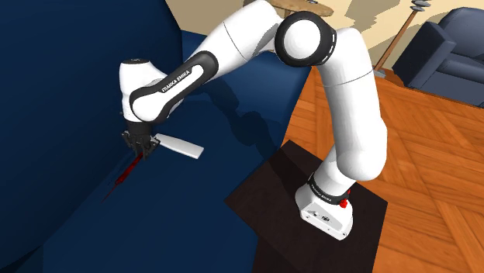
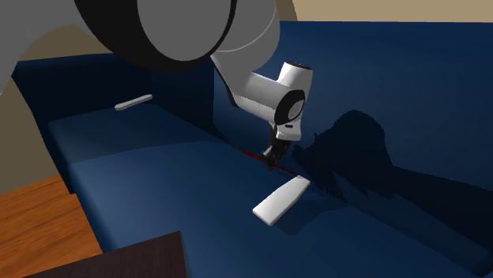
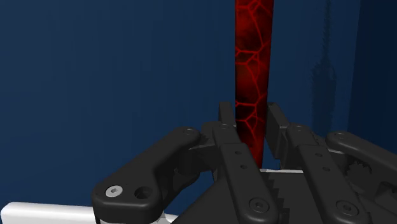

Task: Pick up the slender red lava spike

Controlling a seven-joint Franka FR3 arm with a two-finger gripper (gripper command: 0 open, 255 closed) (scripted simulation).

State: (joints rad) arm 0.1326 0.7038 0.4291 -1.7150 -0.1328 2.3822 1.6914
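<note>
Red lava spike [image 3: 251, 57] lies along the blue sofa's [image 1: 62, 62] seat crease, just beside a white bar [image 1: 180, 146]. My gripper [image 3: 251, 119] clasps its shaft, fingers nearly together, straddling it crosswise, apparently for a steady lift.

White slab [image 1: 180, 145] just beside pincer [image 1: 138, 153]; backrest [image 2: 411, 71] flanks red spike [image 1: 124, 174]; room above.

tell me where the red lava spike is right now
The red lava spike lies on the blue sofa seat at the shoulder view's left, clasped by the gripper, just beside a flat white piece.
</note>
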